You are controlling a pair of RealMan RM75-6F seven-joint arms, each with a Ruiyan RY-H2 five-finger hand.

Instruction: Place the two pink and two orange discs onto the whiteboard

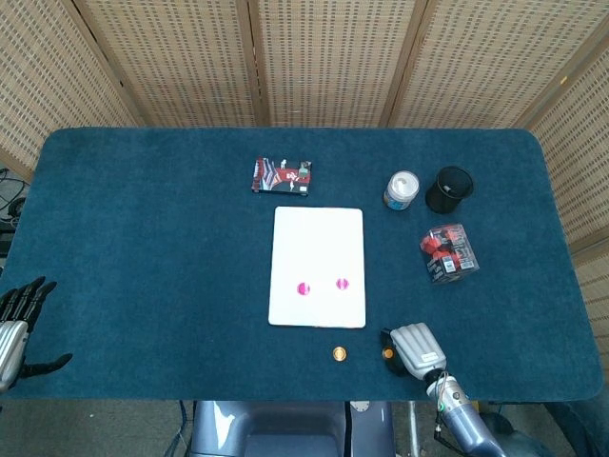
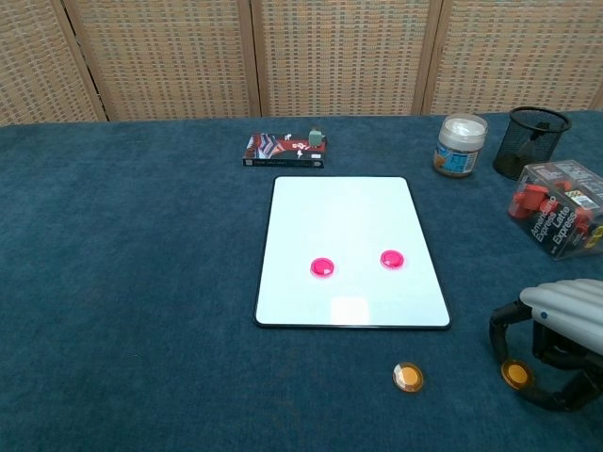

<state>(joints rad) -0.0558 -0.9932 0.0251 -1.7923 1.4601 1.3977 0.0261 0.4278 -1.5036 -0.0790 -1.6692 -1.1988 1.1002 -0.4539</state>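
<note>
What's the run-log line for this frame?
pink discs: on whiteboard | orange discs: on table | right hand: around right disc

Right hand (image 2: pixel 563 341) cut off by the right edge in the chest view, wrist and outer side out of picture; whether its dark fingertips (image 2: pixel 497 331) touch the orange disc (image 2: pixel 514 375) beside them cannot be told. In the head view that disc (image 1: pixel 387 355) is mostly visible beside the hand. Left hand (image 1: pixel 16 324) clipped by the left edge in the head view. Print on the small card box (image 2: pixel 285 150) and jar label (image 2: pixel 456 159) too small to read.
</note>
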